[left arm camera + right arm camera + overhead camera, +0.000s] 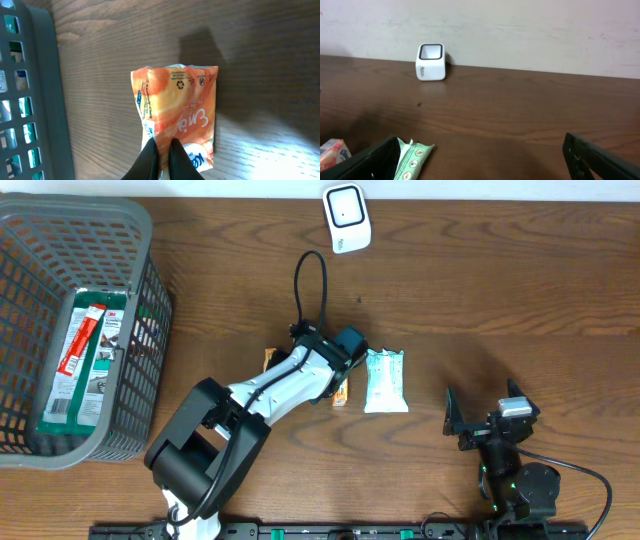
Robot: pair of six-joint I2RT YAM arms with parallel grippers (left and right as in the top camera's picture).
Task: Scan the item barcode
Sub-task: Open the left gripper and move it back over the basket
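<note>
Overhead, I see my left arm (290,385) covering the orange packet (341,393) mid-table, with the scanner (346,217) at the far edge. Left wrist: left gripper (163,159) pressed shut at the packet's near edge; I cannot tell if it grips. Right wrist: right gripper (485,165) spread wide, holding nothing.

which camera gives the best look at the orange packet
The left wrist view: the orange packet fills the middle of the frame, print side up, with only its near edge under the fingers. Overhead, the left arm hides most of it, leaving two small ends. The right wrist view catches just a corner at the lower left.
</note>
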